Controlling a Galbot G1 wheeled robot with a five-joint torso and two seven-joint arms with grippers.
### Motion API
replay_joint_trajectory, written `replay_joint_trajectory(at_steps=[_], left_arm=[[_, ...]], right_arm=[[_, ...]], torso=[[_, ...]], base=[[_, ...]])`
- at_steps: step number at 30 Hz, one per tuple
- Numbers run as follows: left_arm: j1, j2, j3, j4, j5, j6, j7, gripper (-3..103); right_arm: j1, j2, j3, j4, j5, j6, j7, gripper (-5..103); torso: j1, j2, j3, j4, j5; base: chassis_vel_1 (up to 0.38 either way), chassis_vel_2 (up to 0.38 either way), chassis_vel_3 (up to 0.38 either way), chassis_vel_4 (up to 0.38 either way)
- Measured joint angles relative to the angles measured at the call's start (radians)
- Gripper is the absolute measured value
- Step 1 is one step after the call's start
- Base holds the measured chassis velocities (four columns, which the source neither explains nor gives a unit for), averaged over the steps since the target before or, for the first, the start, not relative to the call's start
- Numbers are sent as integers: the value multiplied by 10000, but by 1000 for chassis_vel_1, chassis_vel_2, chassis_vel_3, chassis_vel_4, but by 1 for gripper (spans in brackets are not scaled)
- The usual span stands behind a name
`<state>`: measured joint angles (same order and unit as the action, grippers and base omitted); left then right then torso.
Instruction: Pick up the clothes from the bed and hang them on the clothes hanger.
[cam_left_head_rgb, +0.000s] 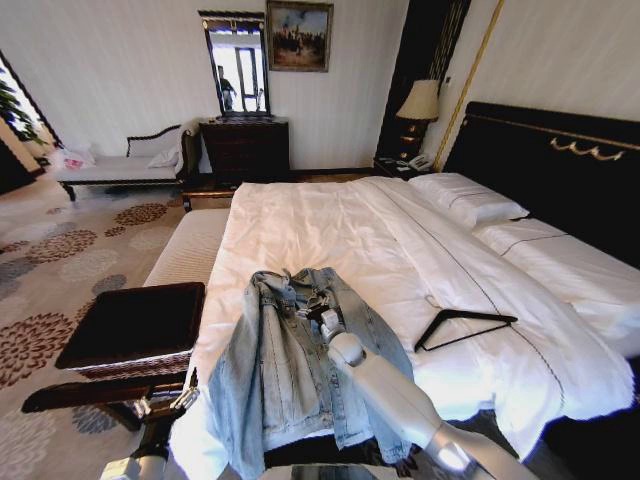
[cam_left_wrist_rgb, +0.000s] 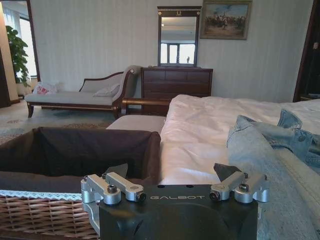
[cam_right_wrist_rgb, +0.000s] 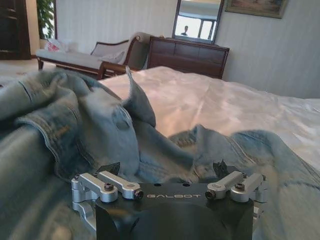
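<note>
The denim jacket (cam_left_head_rgb: 290, 370) lies crumpled on the near end of the bed (cam_left_head_rgb: 330, 230), its collar toward the far side and its lower part hanging over the near edge. The black clothes hanger (cam_left_head_rgb: 465, 327) lies flat on the white sheet to the right of the jacket, apart from it.

The right gripper (cam_left_head_rgb: 322, 312) sits at the jacket's collar area, its white arm reaching in from the near right. In the right wrist view its fingers (cam_right_wrist_rgb: 108, 169) stand apart, pointing into the denim folds, with fabric lying between and around them; no clamping on the cloth can be seen.

The left gripper (cam_left_wrist_rgb: 175, 175) hangs low at the near left, beside the bed's edge. Its fingers are spread apart with nothing between them.

A woven wicker basket (cam_left_wrist_rgb: 45, 215) with a dark cloth lining stands left of the bed, just beside the left gripper. The part of its inside that can be seen holds nothing but the lining.
</note>
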<state>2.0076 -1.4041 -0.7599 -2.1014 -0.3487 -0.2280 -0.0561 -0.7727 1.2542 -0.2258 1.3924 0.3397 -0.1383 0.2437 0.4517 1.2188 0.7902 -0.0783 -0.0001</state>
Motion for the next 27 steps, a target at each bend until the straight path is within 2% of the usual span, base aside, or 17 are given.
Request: replay_joint_trajectory(at_steps=[4,7,11,13,16,18,20,22,23,25,26,27], left_arm=[[-62,24,64,15,-2,11,-1,97],[-98,43,90,-18,-2,24,-12,96],[-99,36,93,-20,-16,26,-23,96],[-100,34,93,-20,-23,26,-24,96],[-94,30,93,-43,-48,25,-27,95],[-93,29,93,-49,-51,23,-27,96],[-97,28,103,-49,-57,20,-27,96],[-102,28,106,-49,-60,19,-27,96],[-110,26,112,-47,-64,15,-29,96],[-111,23,115,-47,-67,13,-29,96],[-102,12,115,-69,-72,3,-32,96],[-102,12,115,-69,-72,3,-32,96]], right_arm=[[-26,60,19,-229,105,-12,-9,100],[-53,282,24,-279,776,-238,-2,100],[58,403,4,-471,891,-357,32,101],[104,412,3,-546,877,-360,38,97],[225,401,33,-735,856,-360,53,82],[249,381,48,-772,855,-360,53,82],[266,345,77,-859,867,-368,46,71],[266,337,79,-894,874,-372,37,71],[265,322,79,-952,878,-377,20,60],[264,322,79,-983,878,-378,17,60],[256,344,97,-1020,896,-379,18,49],[256,344,97,-1020,896,-379,18,49]], torso=[[-1,1,-1,1,0],[1,0,0,2,3],[0,1,0,4,2],[0,1,0,4,1],[0,0,0,3,1],[0,0,0,3,1],[0,0,0,1,1],[1,0,0,1,1],[0,0,0,1,1],[0,1,0,1,1],[0,1,-1,2,1],[0,1,-1,2,1]], base=[[0,0,0,0],[0,0,0,0],[0,0,0,0],[0,0,0,0],[0,0,0,0],[0,0,0,0],[0,0,0,0],[0,0,0,0],[0,0,0,0],[0,0,0,0],[0,0,0,0],[0,0,0,0]])
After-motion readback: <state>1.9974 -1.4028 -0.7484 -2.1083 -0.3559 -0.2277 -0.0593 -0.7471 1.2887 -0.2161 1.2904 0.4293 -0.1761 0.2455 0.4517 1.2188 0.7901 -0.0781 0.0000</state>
